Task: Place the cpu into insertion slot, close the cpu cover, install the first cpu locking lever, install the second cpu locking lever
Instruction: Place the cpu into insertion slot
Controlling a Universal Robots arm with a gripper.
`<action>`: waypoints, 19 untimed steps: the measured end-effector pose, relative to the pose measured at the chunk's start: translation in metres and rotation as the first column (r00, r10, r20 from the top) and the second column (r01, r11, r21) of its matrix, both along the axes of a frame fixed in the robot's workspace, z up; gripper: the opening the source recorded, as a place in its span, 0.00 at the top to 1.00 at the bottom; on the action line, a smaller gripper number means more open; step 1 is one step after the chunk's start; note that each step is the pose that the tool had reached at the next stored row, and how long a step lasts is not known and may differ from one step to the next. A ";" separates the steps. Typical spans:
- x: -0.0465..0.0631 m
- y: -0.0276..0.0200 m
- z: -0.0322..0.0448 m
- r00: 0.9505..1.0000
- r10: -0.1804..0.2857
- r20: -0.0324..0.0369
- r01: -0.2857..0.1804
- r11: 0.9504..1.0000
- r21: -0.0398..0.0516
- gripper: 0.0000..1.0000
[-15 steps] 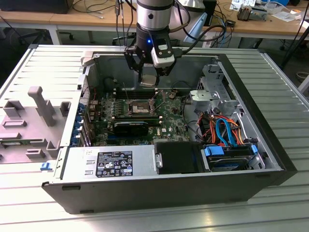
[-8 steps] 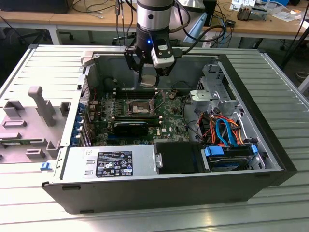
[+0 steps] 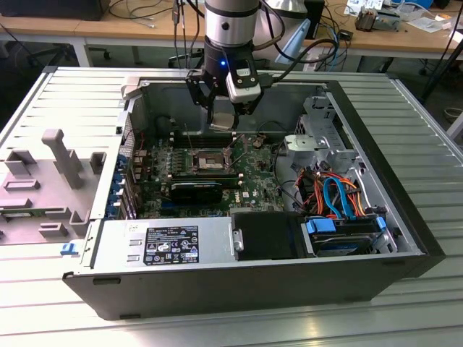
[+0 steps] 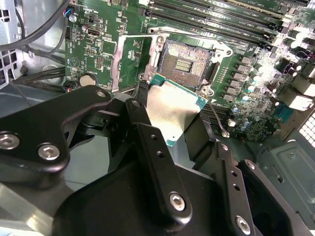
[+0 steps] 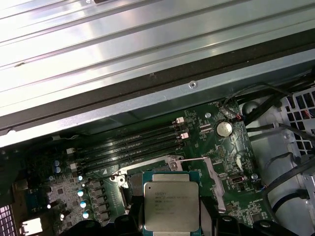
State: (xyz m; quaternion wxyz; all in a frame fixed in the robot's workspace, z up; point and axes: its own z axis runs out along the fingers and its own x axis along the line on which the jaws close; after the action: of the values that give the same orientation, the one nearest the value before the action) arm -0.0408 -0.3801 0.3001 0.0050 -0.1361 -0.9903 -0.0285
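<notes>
While gripper (image 4: 171, 118) clasps cpu (image 5: 171, 206), second wrist view bares insertion slot (image 4: 186, 63).

insertion slot (image 4: 186, 61) uncovered | cpu cover (image 4: 118, 64) swung aside | memory slots (image 4: 221, 19) alongside

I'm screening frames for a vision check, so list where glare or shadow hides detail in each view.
Second wrist view: the cpu, gripped in the claw, mirrors light into a pale sheen; board components near the insertion slot wash out white. First wrist view: the ribbed table glares, the cpu's top is evenly lit. Exterior view: the case interior sits darker than the bright table.
</notes>
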 end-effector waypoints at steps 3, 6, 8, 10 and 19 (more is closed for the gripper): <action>0.000 0.0000 -0.0002 1.000 -0.001 0.000 0.001 1.000 0.000 0.46; 0.000 0.0000 -0.0004 1.000 -0.002 0.000 0.002 1.000 0.000 0.46; 0.000 0.0000 -0.0005 1.000 -0.002 0.000 0.002 1.000 0.000 0.46; 0.000 0.0000 -0.0008 1.000 -0.003 0.000 0.003 1.000 0.000 0.46; 0.000 0.0000 -0.0017 1.000 -0.007 0.000 0.007 1.000 0.000 0.46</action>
State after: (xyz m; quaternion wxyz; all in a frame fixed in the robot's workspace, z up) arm -0.0408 -0.3802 0.2984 0.0049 -0.1394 -0.9898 -0.0284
